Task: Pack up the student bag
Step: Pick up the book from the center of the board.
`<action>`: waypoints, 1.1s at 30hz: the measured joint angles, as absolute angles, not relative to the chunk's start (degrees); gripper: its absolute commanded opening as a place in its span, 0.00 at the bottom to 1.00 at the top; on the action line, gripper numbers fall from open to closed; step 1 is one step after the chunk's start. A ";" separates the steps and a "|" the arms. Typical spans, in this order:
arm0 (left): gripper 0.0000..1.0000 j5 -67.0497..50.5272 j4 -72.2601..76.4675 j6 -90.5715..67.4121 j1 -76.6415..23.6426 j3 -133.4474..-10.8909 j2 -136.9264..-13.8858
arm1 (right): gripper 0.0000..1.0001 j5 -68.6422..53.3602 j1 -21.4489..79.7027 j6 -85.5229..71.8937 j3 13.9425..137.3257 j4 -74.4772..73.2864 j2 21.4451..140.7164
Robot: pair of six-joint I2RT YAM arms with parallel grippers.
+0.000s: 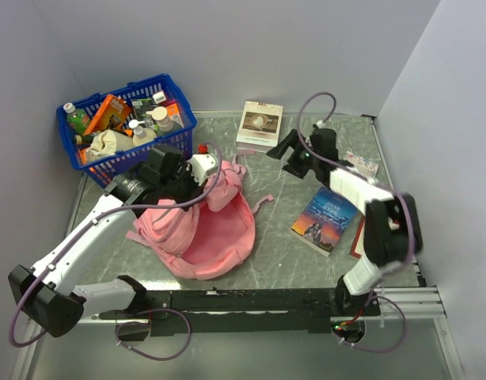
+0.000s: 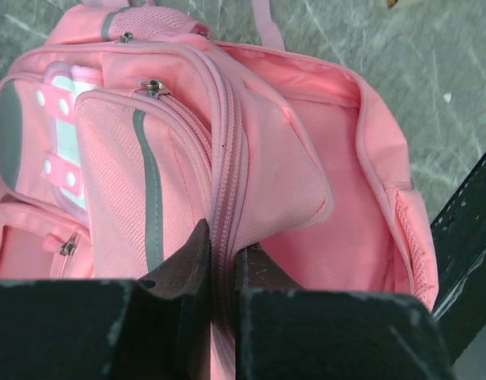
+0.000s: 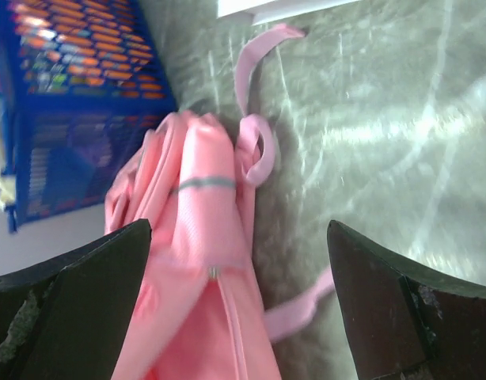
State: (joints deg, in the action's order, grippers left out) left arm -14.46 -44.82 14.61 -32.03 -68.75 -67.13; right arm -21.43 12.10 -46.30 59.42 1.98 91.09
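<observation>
Pink fabric student bag (image 1: 207, 229) lies on the table (image 1: 290, 265) centre-left, where we see the left pincer (image 2: 223, 245) clamped on its zipper edge, probably to keep the main compartment agape, while the right pincer (image 3: 239, 229) hovers spread wide, empty

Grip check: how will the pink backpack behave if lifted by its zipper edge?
Probably floppy: the pink backpack lies slumped and would likely sag from the left gripper pinching its zipper edge. Probably light: the open compartment looks empty.
</observation>
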 measured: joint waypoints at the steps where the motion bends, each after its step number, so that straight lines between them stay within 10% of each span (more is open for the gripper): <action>1: 0.01 -15.03 -44.21 14.13 -31.75 -68.75 -67.59 | 0.94 -21.98 12.05 -47.07 62.04 2.15 95.15; 15: 0.01 -26.28 -39.22 9.45 -26.55 -70.19 -75.13 | 0.78 -21.10 9.63 -57.47 91.00 1.37 123.83; 26: 0.01 -30.74 -39.62 8.71 -25.15 -71.85 -78.28 | 0.79 -20.62 9.26 -60.64 86.94 1.72 124.99; 33: 0.01 -31.05 -39.59 8.29 -24.97 -71.90 -78.39 | 0.62 -19.73 9.19 -61.45 87.18 2.20 125.12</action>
State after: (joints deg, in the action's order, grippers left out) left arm -31.05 -39.59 8.29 -24.97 -71.90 -78.39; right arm -19.73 9.19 -61.45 87.18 2.20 125.12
